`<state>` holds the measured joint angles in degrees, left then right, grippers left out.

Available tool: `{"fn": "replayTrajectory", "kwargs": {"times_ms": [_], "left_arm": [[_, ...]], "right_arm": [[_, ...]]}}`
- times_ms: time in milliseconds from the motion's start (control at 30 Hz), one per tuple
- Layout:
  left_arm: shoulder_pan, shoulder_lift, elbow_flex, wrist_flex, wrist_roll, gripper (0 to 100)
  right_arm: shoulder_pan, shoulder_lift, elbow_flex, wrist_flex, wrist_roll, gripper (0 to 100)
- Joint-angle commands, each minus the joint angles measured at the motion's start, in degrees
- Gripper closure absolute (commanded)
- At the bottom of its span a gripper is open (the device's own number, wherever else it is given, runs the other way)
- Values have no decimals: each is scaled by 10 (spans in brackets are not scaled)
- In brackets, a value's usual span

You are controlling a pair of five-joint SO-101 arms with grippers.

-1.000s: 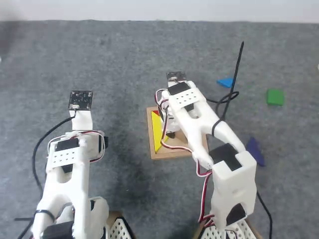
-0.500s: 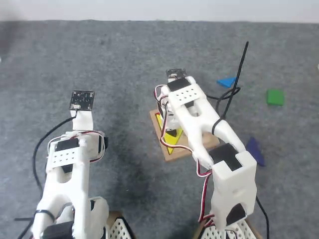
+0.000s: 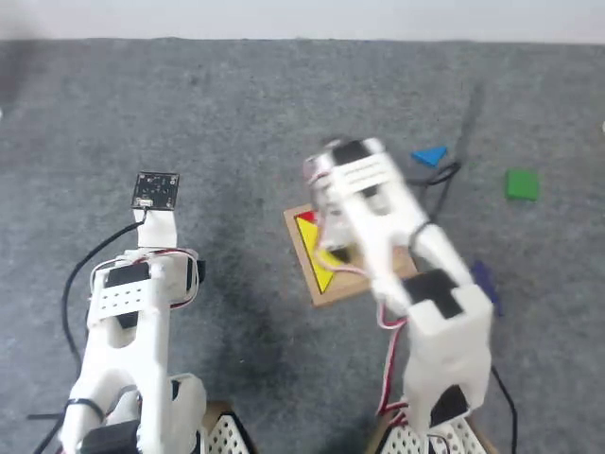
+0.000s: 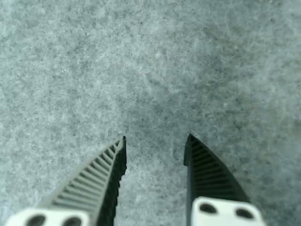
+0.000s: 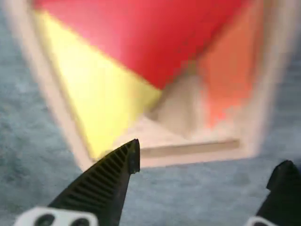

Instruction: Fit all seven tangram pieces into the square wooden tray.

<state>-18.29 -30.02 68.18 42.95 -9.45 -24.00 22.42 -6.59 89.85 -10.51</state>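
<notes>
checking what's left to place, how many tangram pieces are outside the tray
3: a blue triangle beyond the tray, a green square out to its right, a purple piece partly under the right arm. The arm may hide more.

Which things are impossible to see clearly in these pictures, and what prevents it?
High view: the blurred right arm covers most of the square wooden tray, so its pieces cannot be counted.
High view: the dark purple piece is partly behind that arm; shape unclear.
Right wrist view: the tray is blurred and cut by the edges; beyond the red piece, the yellow piece and the orange piece, its content is hidden.
</notes>
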Motion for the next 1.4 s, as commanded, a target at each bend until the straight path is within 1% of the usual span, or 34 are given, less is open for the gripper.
{"fn": "replayTrajectory", "kwargs": {"times_ms": [0,100,200,267,333,433,500,667,767,900,1000,1067,1167,1267,1367], "left_arm": [[0,-19,-35,16,-8,798],[4,-18,-112,101,-7,798],[25,-15,-203,162,-7,797],[55,-14,-263,203,-7,797],[105,-13,-317,244,-7,797],[177,-2,-373,290,-6,796],[207,30,-396,307,-6,796],[257,109,-428,309,-8,796],[284,135,-443,304,-4,796],[286,183,-457,274,13,796],[286,212,-457,261,36,797],[286,219,-451,243,59,797],[287,210,-431,215,68,797],[286,193,-407,194,73,797],[282,179,-385,176,108,797]], "right_arm": [[58,-127,-15,12,46,638],[91,-240,33,-13,76,701],[131,-339,135,-78,123,704],[168,-384,224,-159,156,705],[204,-402,309,-274,195,705],[240,-380,395,-436,248,706],[251,-345,414,-477,259,706],[250,-245,401,-499,308,706],[250,-196,367,-511,318,706],[248,-133,304,-503,318,706],[239,-85,275,-475,322,707],[231,-66,258,-451,342,707],[227,-60,247,-438,350,707],[206,-63,252,-432,352,707],[175,-65,258,-394,353,707]]}}
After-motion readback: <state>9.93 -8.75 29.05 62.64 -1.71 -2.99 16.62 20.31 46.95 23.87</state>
